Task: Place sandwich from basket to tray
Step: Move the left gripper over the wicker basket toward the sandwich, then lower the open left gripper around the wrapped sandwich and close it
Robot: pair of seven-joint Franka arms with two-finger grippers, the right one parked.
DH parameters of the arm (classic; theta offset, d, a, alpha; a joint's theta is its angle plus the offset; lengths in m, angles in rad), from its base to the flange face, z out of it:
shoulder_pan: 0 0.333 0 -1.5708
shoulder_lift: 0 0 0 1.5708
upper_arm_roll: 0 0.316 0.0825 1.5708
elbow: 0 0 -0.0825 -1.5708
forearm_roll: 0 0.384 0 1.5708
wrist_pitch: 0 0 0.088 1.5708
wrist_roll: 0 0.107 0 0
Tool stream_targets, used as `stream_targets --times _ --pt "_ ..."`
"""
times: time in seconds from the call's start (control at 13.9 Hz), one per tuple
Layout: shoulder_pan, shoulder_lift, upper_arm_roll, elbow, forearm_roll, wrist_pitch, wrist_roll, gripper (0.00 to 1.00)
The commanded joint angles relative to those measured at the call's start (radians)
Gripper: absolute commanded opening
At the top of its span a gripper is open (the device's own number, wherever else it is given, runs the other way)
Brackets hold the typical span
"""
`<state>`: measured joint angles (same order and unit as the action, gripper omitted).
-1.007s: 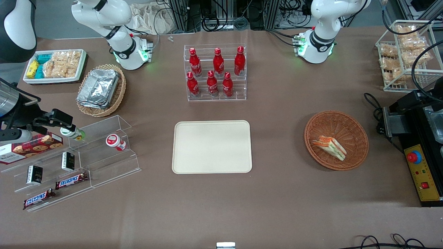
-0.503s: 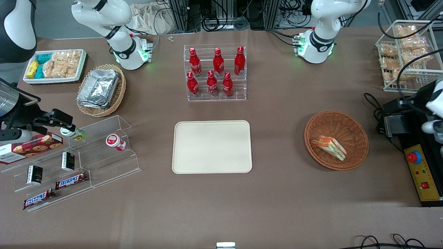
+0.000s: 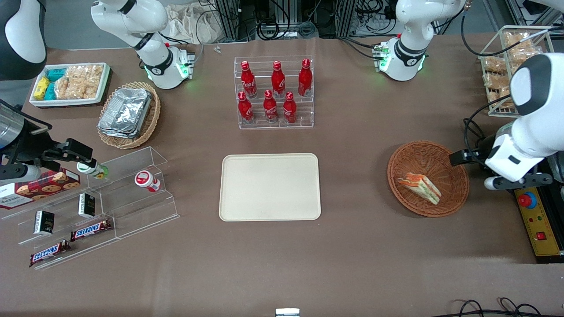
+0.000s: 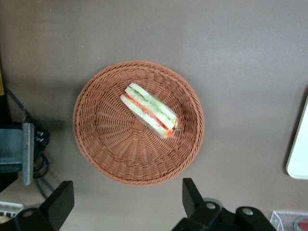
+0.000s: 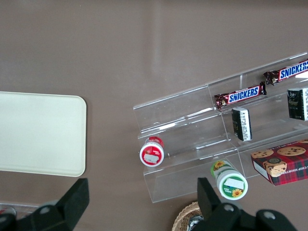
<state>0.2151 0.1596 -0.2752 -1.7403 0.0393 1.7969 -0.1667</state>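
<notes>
The brown table (image 3: pixel 361 264) carries everything. Near its middle lies the cream tray (image 3: pixel 270 186), flat and bare. Toward the working arm's end sits the round reddish-brown basket (image 3: pixel 454 176), well apart from the tray. Farther from the front camera than the tray stands a clear rack of red bottles (image 3: pixel 273 92). The working arm's gripper (image 4: pixel 126 203) hangs above the table just beside the basket, at the basket's edge nearest the working arm's end, not touching it; its jaws are spread wide with nothing between them, and two dark fingertips show clearly in the wrist view. The sandwich (image 3: pixel 420 186) lies on its side inside the basket, close to the centre, its white bread and orange and green layers showing along the cut edge.
</notes>
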Motion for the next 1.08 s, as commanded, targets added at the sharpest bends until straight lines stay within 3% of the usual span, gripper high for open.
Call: stream_targets --times 0.0,0.43,0.65,1.01 --pt "0.001 -0.069 -0.002 -0.145 0.004 0.097 -0.095 1.00" --pt "-0.019 -0.054 -0.010 -0.281 0.005 0.284 -0.356 0.99" --pt "-0.017 -0.009 -0.012 -0.286 0.001 0.335 -0.621 0.99" --pt "-0.019 0.049 -0.012 -0.317 0.007 0.421 -0.830 0.99"
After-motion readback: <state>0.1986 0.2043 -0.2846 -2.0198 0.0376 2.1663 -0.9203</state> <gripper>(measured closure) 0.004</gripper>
